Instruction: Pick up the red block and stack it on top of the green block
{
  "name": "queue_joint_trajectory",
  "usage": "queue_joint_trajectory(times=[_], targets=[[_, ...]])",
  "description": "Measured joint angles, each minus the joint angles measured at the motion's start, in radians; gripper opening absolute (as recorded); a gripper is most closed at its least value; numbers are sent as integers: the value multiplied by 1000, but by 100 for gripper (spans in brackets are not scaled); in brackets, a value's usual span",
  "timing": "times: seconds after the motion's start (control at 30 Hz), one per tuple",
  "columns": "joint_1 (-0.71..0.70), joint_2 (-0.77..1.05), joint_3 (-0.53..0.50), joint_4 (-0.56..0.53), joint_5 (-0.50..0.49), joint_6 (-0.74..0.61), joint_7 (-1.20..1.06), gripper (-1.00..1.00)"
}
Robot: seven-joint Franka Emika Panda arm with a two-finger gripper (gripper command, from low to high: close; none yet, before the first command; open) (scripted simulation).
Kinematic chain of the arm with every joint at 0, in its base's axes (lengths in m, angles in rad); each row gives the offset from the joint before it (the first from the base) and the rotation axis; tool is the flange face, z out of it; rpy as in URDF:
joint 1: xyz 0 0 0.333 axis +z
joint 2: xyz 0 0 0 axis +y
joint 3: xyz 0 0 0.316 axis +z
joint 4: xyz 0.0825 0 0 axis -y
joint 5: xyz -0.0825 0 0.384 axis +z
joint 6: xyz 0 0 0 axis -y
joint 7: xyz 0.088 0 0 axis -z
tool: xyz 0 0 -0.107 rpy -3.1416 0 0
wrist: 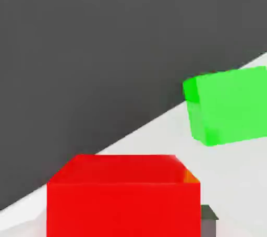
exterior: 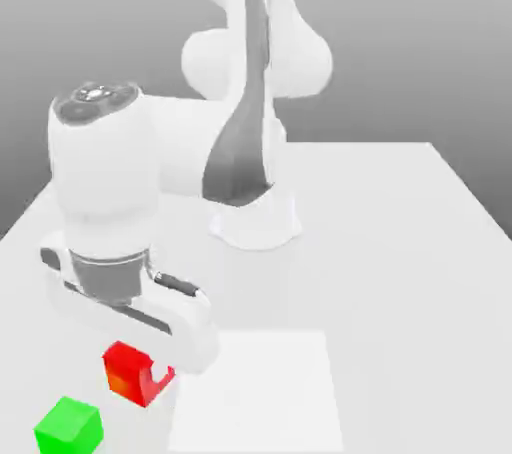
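Worktop (exterior: 380,282), pale. Tool (exterior: 143,379), clamped on red block (exterior: 124,372). Green block (exterior: 68,424), near, toward the exterior view's left, farther from the worktop's far edge.

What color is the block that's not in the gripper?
Bright green; the block shows best in the hand view.

White tabletop (exterior: 390,292), paler square panel (exterior: 256,392)

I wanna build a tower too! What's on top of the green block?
Nothing is on top of the green block; its top face shows bare. The red block is off to one side, under the robot's hand.
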Motion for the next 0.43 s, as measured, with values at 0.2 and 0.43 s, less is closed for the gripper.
queue_joint_trajectory(times=[0.2,0.43], targets=[[-30,129,5,30,42,97,-21,100],[-24,77,-6,28,25,47,-8,100]])
